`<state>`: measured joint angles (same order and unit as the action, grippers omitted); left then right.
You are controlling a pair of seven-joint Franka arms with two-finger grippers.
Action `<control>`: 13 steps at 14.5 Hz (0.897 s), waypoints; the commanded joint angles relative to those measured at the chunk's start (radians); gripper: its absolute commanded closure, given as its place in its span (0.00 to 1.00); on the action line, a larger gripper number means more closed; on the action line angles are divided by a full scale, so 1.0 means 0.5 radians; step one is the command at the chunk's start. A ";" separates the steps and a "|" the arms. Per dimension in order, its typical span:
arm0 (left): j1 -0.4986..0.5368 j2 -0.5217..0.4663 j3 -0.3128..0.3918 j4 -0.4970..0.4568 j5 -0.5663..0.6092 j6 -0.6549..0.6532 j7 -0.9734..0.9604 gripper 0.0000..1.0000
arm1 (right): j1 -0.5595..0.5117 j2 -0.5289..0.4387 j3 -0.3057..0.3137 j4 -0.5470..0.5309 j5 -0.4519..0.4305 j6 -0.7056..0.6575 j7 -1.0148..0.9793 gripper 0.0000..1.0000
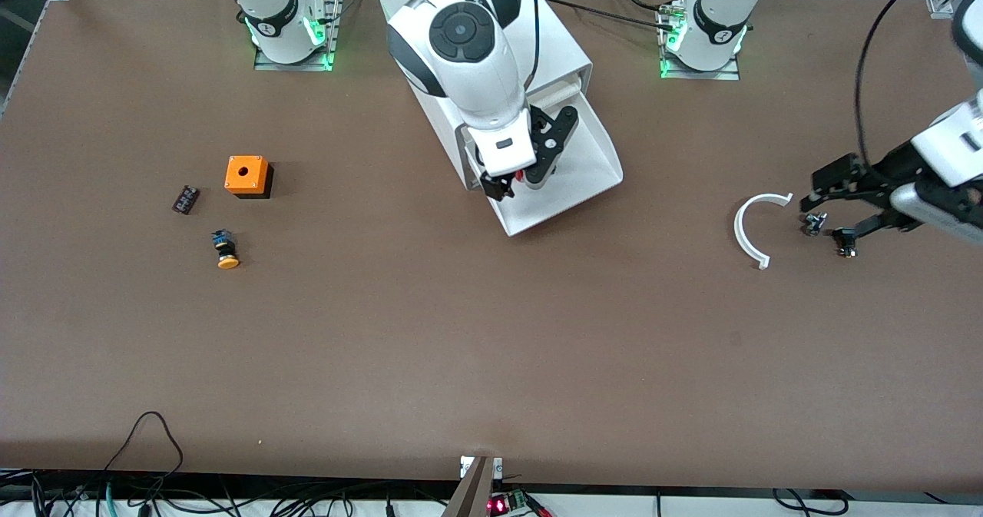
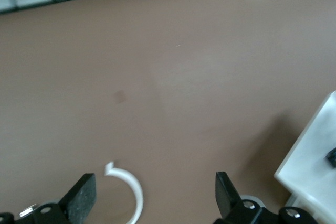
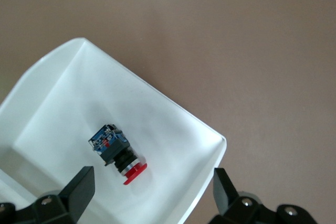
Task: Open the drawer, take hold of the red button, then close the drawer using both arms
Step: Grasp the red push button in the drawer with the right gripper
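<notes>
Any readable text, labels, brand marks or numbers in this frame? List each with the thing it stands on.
None can be read.
Small dark part near the orange cube: pale marks, too small to read.
Round emblems on the arm bases: signs, not legible text.
Button in the open drawer: no lettering shows.
White curved piece: blank.

My two arms (image 1: 476, 64) are glossy white with dark grey joint bands, black two-finger hands, green-lit bases and black cables.
</notes>
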<state>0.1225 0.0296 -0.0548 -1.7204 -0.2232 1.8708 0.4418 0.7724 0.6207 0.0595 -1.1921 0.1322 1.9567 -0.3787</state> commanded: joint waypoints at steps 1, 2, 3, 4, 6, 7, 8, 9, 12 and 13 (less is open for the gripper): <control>-0.018 -0.025 -0.001 0.146 0.246 -0.176 -0.171 0.00 | 0.005 0.026 -0.002 0.083 0.018 -0.087 -0.447 0.00; -0.033 -0.071 -0.010 0.140 0.320 -0.192 -0.254 0.00 | 0.032 0.026 -0.002 0.083 0.003 -0.133 -0.546 0.00; -0.036 -0.105 -0.019 0.140 0.354 -0.231 -0.321 0.00 | 0.047 0.029 -0.005 0.083 -0.013 -0.182 -0.604 0.00; -0.045 -0.132 -0.025 0.143 0.385 -0.283 -0.395 0.00 | 0.054 0.038 -0.005 0.080 -0.040 -0.198 -0.641 0.00; -0.067 -0.172 -0.028 0.146 0.455 -0.354 -0.539 0.00 | 0.102 0.117 -0.002 0.083 -0.065 -0.171 -0.672 0.00; -0.067 -0.185 -0.028 0.146 0.471 -0.388 -0.601 0.00 | 0.157 0.169 -0.008 0.089 -0.074 -0.128 -0.657 0.00; -0.070 -0.191 -0.028 0.149 0.471 -0.431 -0.665 0.00 | 0.191 0.188 -0.021 0.092 -0.111 -0.070 -0.657 0.00; -0.067 -0.197 -0.025 0.158 0.471 -0.455 -0.711 0.00 | 0.192 0.194 -0.024 0.095 -0.120 -0.051 -0.666 0.00; -0.067 -0.197 -0.013 0.158 0.471 -0.462 -0.739 0.00 | 0.204 0.225 -0.021 0.095 -0.123 -0.048 -0.657 0.00; -0.070 -0.197 -0.013 0.158 0.471 -0.462 -0.739 0.00 | 0.204 0.234 -0.021 0.095 -0.126 -0.051 -0.663 0.00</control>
<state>0.0938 -0.0655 -0.0640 -1.6528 -0.0175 1.6615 0.0918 0.8692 0.7196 0.0588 -1.1794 0.0782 1.9429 -0.6939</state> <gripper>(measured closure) 0.000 0.000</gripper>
